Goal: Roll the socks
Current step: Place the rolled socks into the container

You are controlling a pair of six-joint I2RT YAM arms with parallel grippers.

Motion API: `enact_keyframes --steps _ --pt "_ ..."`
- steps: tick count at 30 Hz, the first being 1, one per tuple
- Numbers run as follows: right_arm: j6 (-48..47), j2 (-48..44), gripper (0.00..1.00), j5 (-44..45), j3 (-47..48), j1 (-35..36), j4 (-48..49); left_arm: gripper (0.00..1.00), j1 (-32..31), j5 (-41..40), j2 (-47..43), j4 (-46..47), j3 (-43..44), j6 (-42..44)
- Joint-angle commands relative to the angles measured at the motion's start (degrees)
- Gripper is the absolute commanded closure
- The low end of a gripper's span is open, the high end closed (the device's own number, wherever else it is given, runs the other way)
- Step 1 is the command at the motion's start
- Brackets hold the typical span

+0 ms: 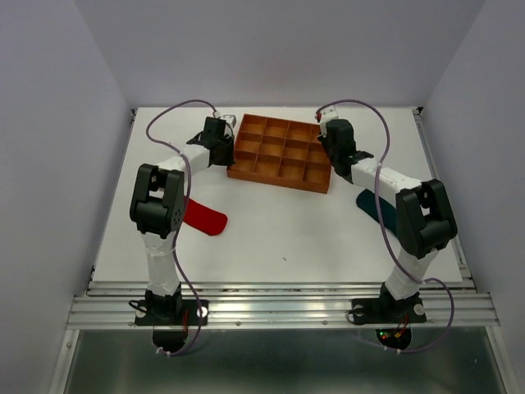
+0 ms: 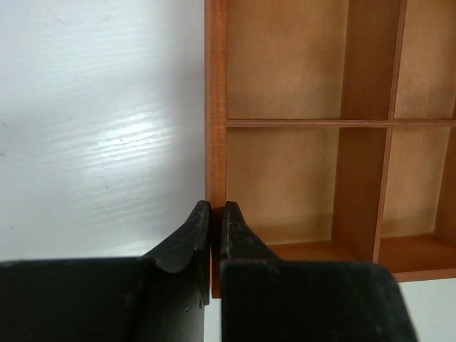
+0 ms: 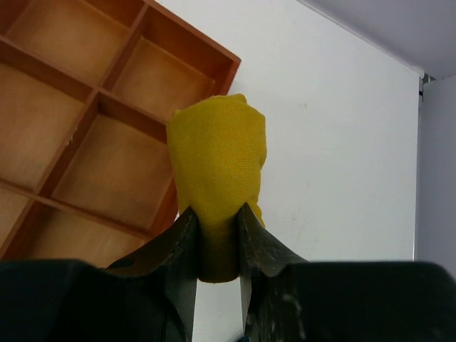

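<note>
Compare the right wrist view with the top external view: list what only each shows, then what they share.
Right wrist only: the yellow sock, bunched into a bundle and clamped in the right tool; from above, the wrist hides it.
Top external only: the red sock lying flat near the left arm, the teal sock partly under the right arm, and the orange tray's full grid.
Both: the orange tray, its visible compartments empty, on the white table.
</note>
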Motion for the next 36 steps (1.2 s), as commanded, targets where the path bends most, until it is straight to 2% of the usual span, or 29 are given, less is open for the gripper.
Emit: enact_keyframes --steps 1,8,9,10,12,19,27,36 --pt "2.3 -5.9 0.99 -2.1 -3.1 -0.4 3.3 1.0 -1.3 6.1 -2.2 -1.6 -5.2 1.5" --pt "2.8 -7.7 0.99 -1.5 -6.2 0.3 0.5 1.0 -2.7 -2.8 -4.9 -4.0 -7.2 -8.3" --pt "2.9 -7.9 0.99 -1.0 -6.7 0.3 0.5 1.0 -3.7 -7.7 -5.4 -4.2 -7.9 -10.2" --pt "3.0 -8.2 0.99 -0.5 -7.2 1.0 0.3 1.0 -4.2 -10.0 -5.9 -4.9 -8.8 -13.2" --pt "2.5 -8.4 0.99 0.3 -7.6 2.4 0.2 1.0 -6.1 -13.0 -7.3 -4.4 -10.9 -13.9" --pt "0.9 -7.1 0.99 1.9 -7.1 2.4 0.9 1.0 -6.9 -13.5 -8.2 -3.5 -11.6 -13.4" --pt "-6.3 -4.3 0.99 3.1 -6.2 2.9 2.8 1.0 -6.9 -13.7 -8.1 -3.7 -10.9 -11.7" --pt "-7.0 -0.2 0.99 1.5 -6.9 5.8 4.0 1.0 -6.9 -14.2 -7.1 -4.0 -10.6 -11.3"
